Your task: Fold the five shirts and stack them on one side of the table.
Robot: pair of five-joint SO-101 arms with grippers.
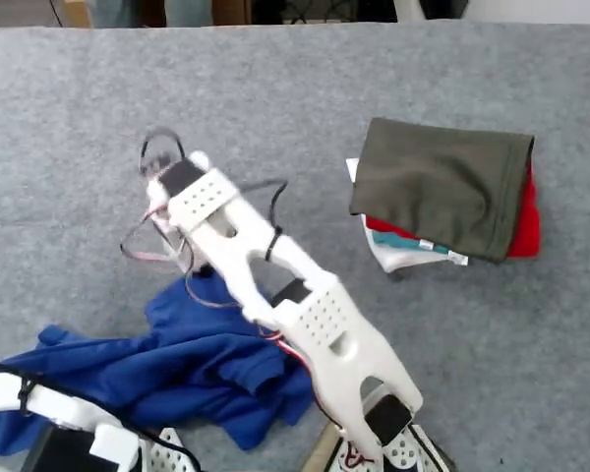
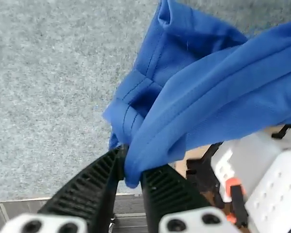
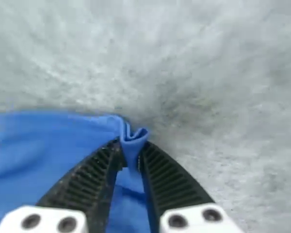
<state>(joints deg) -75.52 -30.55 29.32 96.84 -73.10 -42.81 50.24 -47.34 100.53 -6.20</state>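
The blue shirt (image 1: 177, 364) lies crumpled on the grey counter (image 1: 79, 98), near the edge where the two arms stand. It is not folded. Well apart from it sits a neat stack of folded shirts. A green shirt (image 1: 442, 187) is on top, a red shirt (image 1: 526, 221) is under it, then a thin teal one (image 1: 413, 239), and a white one (image 1: 388, 258) is at the bottom.

In the high view, the right arm (image 1: 275, 275) stretches over the top end of the blue shirt. It hides its own jaws and the bit of cloth below them. Thin wires (image 1: 157, 246) loop beside its wrist. The left arm (image 1: 49, 405) sits low in the corner, next to the other end of the shirt.

The wrist views show what the high view hides. In the right wrist view, the right jaws are closed tight on a small fold at the shirt's edge, with bare counter just past it. In the left wrist view, the left jaws are closed on a thick bunch of blue cloth with a stitched hem. The shirt hangs up from there in big folds. A white arm part (image 2: 266, 184) is close by, and the counter's edge (image 2: 63, 196) is just beneath.
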